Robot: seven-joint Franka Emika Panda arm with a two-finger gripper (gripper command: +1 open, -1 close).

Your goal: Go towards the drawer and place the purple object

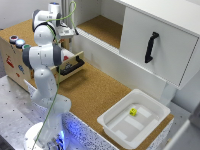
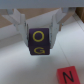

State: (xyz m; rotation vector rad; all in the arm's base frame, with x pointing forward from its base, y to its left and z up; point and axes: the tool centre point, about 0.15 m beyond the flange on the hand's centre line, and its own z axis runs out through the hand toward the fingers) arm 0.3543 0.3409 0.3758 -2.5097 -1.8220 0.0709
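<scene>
The white arm base point(image 1: 45, 132) stands nearest the camera in the exterior view, mounted on a speckled grey platform point(image 1: 15, 107) with a blue glow at its foot. The arm point(image 1: 42, 55) rises and bends over a cork-brown desk point(image 1: 95, 95). At the exterior view's left stands a plywood box point(image 1: 12, 62) carrying round buttons on its top and coloured stickers on its face; the sticker markings are too small to read. The drawer point(image 1: 70, 64), fronted in light plywood with a black horizontal bar handle, projects open from this box, just beside the arm's elbow. The hand point(image 1: 65, 31) sits above and behind the drawer; its contents are hidden in this view. At the exterior view's right, a large white cabinet front point(image 1: 160, 42) carries a black vertical handle point(image 1: 151, 47). Below it, on the desk edge, sits a white plastic tub point(image 1: 132, 120) containing a small yellow-green object point(image 1: 133, 112). In the wrist view, the hand point(image 2: 39, 42) is clenched on the purple object point(image 2: 39, 42), a block held between two translucent fingers point(image 2: 22, 30), one against each side. The block face shows yellow characters reading "O" and, lower, "G". Beneath the block lies a pale surface. A red block point(image 2: 65, 75) bearing a black "N" lies apart from the purple object at the frame edge. The drawer cannot be identified with certainty in the wrist view.
</scene>
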